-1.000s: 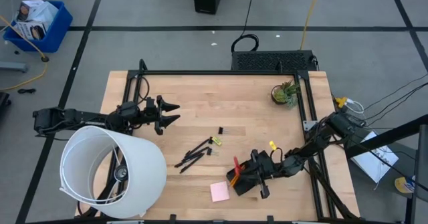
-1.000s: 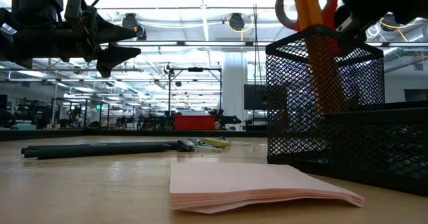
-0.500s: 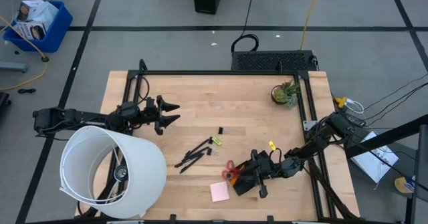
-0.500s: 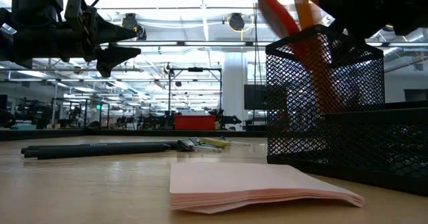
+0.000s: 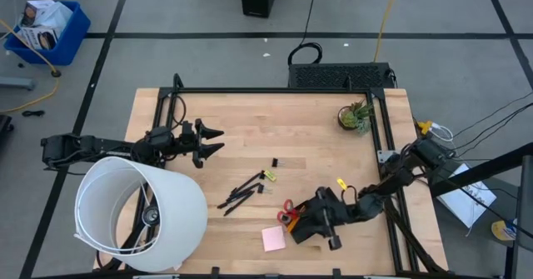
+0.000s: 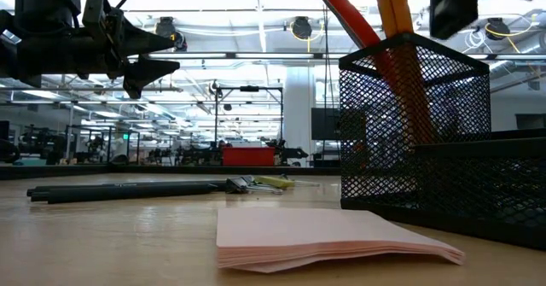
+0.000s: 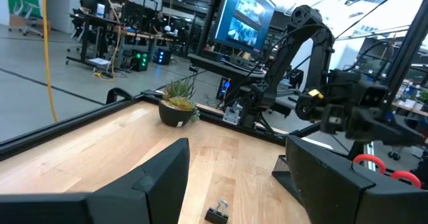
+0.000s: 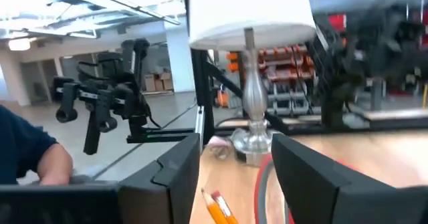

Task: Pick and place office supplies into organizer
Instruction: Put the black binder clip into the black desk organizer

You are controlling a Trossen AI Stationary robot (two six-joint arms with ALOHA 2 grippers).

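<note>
Both jaws gape, the right gripper (image 5: pixel 310 226) above the scissors (image 5: pixel 287 207).

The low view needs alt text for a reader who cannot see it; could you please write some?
A black mesh organizer holds red-handled scissors and an orange pencil. A pink sticky-note pad lies in front, black pens behind.

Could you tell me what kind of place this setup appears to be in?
Most likely a robotics lab or workshop hall. The wooden table stands on a grey floor marked with dark lines, a large monitor glows in the background, and long rows of ceiling lights run over racks of equipment.
</note>
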